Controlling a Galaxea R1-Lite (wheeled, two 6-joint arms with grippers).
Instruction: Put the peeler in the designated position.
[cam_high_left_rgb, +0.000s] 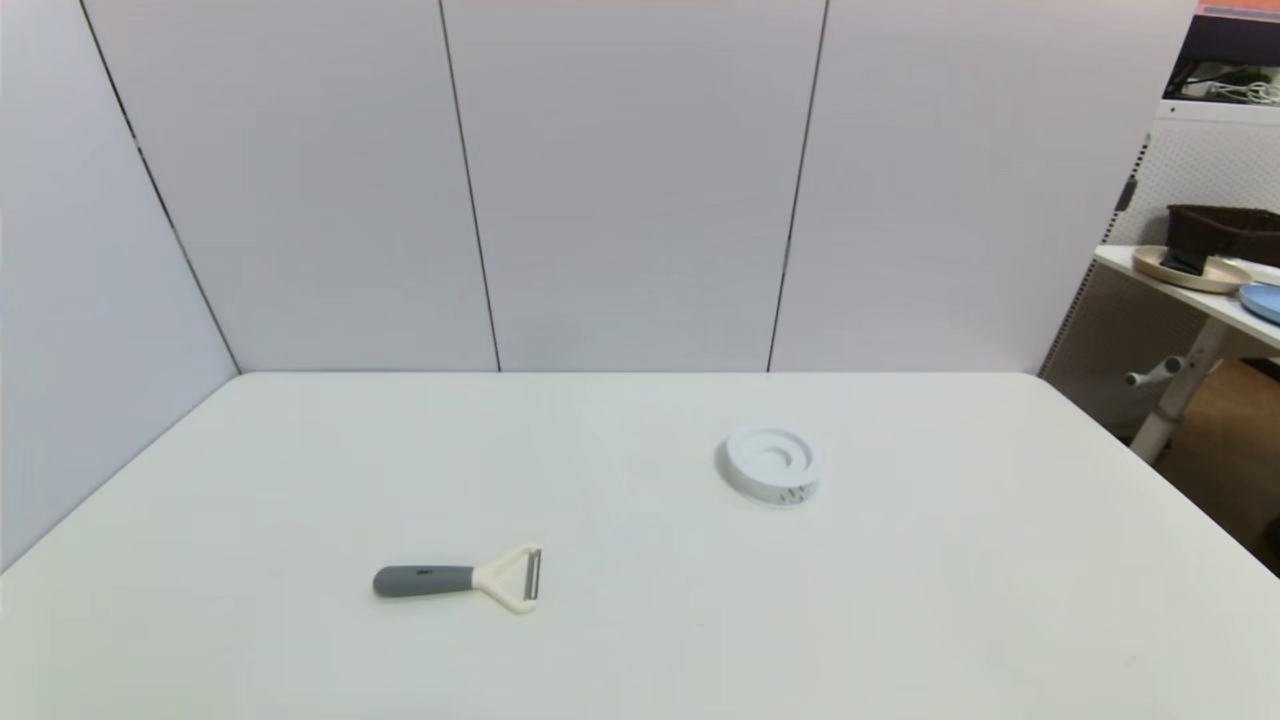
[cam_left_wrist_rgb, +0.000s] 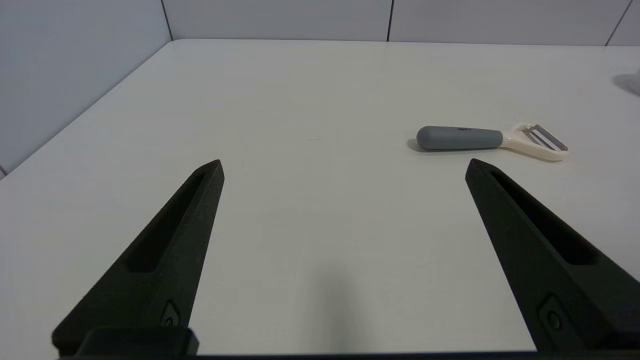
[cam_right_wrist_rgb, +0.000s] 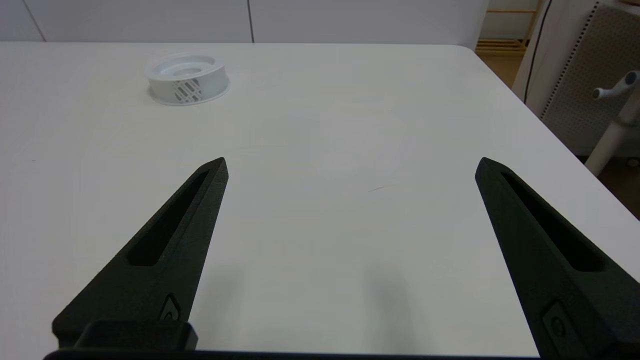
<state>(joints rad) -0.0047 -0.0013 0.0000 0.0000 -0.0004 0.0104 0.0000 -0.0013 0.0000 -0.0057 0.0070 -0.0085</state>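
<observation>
From the head camera, the peeler (cam_high_left_rgb: 460, 579) is lying flat on the white table (cam_high_left_rgb: 640, 620), toward the robot's left and near the front edge, its grey handle pointing left and its blade end pointing right. A white round holder (cam_high_left_rgb: 771, 465) is sitting farther back and to the right, well apart from it. Neither arm is showing here (both seem parked below the frame).

Through the left wrist camera, the left gripper (cam_left_wrist_rgb: 345, 167) is hovering low over bare table with its fingers spread wide and nothing between them; the peeler (cam_left_wrist_rgb: 492, 141) is resting just beyond one fingertip, off to the side.

Through the right wrist camera, the right gripper (cam_right_wrist_rgb: 351, 165) is likewise gaping and empty, facing the holder (cam_right_wrist_rgb: 187, 78) across open table.

Nothing is yet being grasped. The risk ahead, as I judge it: the handle is low, smooth and rounded, so fingers closing off-centre could be nudging or spinning it away, or pinching the forked head and dragging the blade.
</observation>
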